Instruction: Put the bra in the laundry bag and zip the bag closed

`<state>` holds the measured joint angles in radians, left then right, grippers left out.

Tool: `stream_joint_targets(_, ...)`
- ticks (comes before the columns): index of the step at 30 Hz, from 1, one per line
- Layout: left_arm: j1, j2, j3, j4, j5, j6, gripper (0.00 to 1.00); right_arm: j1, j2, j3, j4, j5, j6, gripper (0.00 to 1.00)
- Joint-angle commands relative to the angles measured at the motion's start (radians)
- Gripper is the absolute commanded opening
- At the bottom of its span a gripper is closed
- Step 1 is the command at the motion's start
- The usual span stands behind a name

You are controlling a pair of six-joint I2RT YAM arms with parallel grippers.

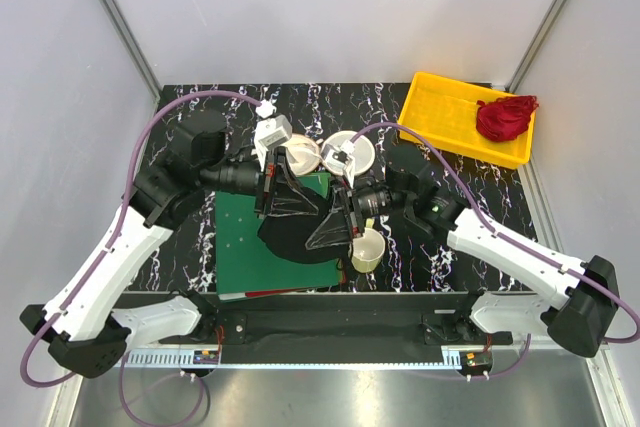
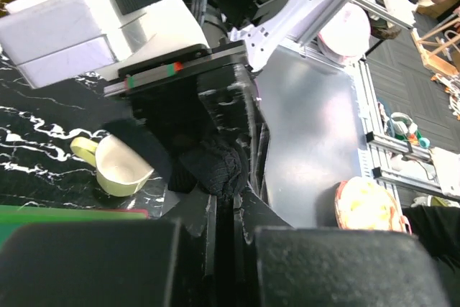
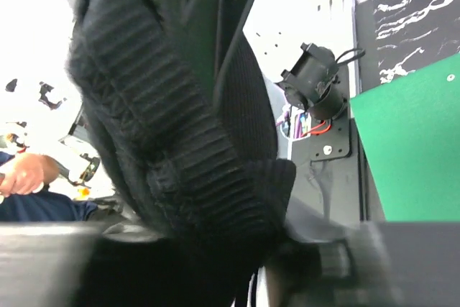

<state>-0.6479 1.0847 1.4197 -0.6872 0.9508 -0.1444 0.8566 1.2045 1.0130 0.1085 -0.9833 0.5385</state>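
Left tool and right tool both clamp the bra between them.

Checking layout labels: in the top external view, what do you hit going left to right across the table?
In order: green flat mat → black fabric bra → cream cup with a handle → yellow plastic tray → red fabric garment, lying at the tray's right end.

1. The left arm rises from its base, bends at the elbow and points right.
2. The left gripper pinches the bra, fingers nearly together.
3. The right arm stretches left; the right gripper grips the same bra.
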Motion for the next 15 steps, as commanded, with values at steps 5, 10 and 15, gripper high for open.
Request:
stream_joint_targets(5,0.115,-0.005,-0.002,0.041,-0.044,-0.053,0.25,-0.005,0.039,0.051,-0.074,0.199,-0.04,0.0)
stream_joint_targets(10,0.327,-0.026,-0.008,0.084,-0.136,-0.113,0.64,-0.12,0.119,0.073,-0.147,0.259,-0.081,0.0)
stream_joint_targets(15,0.421,-0.039,0.009,0.172,-0.485,-0.213,0.98,-0.198,0.246,0.183,-0.118,0.334,-0.124,0.0)
